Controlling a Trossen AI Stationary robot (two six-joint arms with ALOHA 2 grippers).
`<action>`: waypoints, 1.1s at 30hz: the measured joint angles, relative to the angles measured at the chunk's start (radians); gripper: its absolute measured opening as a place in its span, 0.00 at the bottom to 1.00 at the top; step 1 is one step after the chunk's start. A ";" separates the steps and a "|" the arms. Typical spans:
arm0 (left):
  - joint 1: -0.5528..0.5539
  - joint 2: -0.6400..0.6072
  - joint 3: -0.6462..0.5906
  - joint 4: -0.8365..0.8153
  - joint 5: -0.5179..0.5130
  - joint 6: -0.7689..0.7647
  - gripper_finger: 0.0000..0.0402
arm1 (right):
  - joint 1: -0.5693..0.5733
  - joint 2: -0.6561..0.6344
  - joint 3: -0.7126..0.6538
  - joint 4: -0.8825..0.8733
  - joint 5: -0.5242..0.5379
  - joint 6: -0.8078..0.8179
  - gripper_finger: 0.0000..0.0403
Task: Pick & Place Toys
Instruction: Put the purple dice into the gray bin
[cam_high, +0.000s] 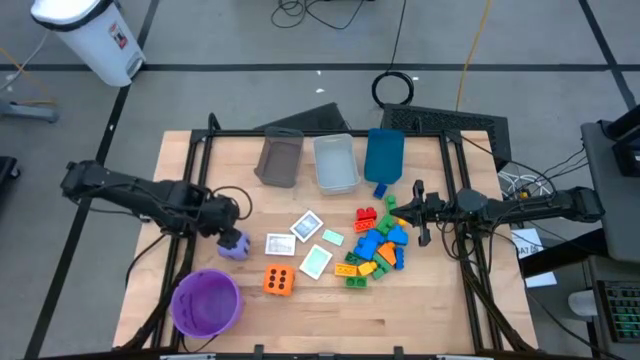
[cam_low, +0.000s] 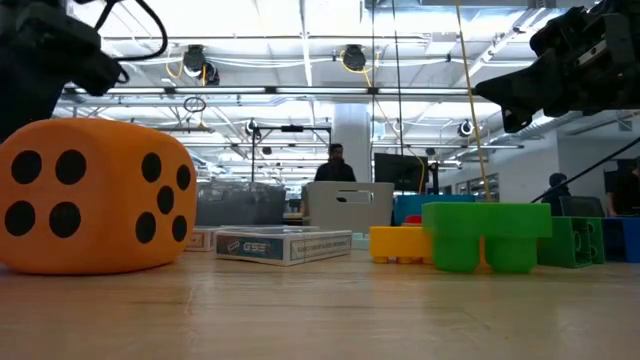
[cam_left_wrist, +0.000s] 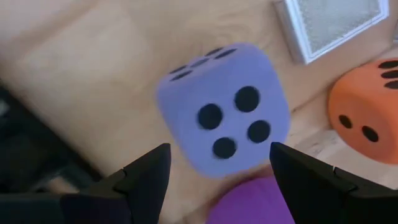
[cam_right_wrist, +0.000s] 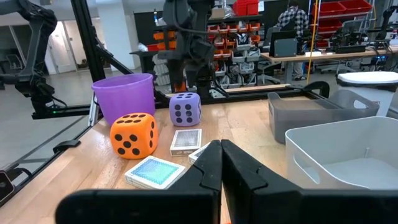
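A purple die (cam_high: 233, 246) with dark dots rests on the table at the left. My left gripper (cam_high: 227, 231) is open just above it. In the left wrist view the die (cam_left_wrist: 224, 109) lies ahead of the gripper (cam_left_wrist: 217, 171), between the lines of its two spread fingers, which stand apart from it. An orange die (cam_high: 279, 280), several white-and-teal cards (cam_high: 308, 225) and a heap of coloured bricks (cam_high: 375, 248) lie at the table's middle. My right gripper (cam_right_wrist: 221, 165) is shut and empty; it hangs above the table beside the bricks (cam_high: 420, 212).
A round purple bowl (cam_high: 205, 300) stands at the near left, close to the purple die. A grey bin (cam_high: 280, 158), a clear bin (cam_high: 335, 162) and a blue bin (cam_high: 384, 155) stand in a row at the far edge. Bare wood lies at the near right.
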 joint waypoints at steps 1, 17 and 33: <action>-0.007 0.000 -0.018 0.030 -0.005 -0.001 0.70 | 0.000 0.000 0.000 0.000 0.000 0.000 0.00; -0.021 -0.008 -0.121 0.392 -0.163 0.068 0.70 | 0.000 0.000 0.000 0.005 0.000 0.000 0.00; 0.105 -0.015 -0.118 0.465 -0.029 0.442 0.70 | 0.000 -0.001 0.000 0.108 0.000 0.042 0.00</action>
